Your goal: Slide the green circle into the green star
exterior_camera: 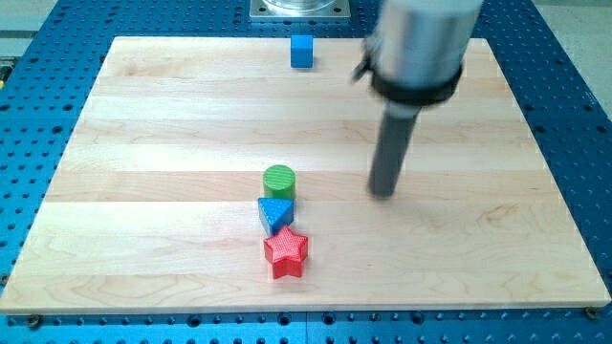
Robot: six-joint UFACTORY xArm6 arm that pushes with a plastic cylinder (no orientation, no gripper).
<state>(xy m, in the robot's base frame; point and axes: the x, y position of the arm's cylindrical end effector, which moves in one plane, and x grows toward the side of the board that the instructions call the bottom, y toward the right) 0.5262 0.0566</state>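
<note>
The green circle (279, 180) stands near the board's middle. A blue triangle (275, 214) touches it just below, and a red star (285, 252) sits right under the triangle. No green star shows in the view. My tip (383, 193) rests on the board to the right of the green circle, about a hand's width away and touching no block. The rod rises from it to the silver arm body (421, 43) at the view's top.
A blue cube (302, 52) sits near the board's top edge, left of the arm body. The wooden board (143, 143) lies on a blue perforated table (29, 191). A metal mount (300, 10) shows at the view's top.
</note>
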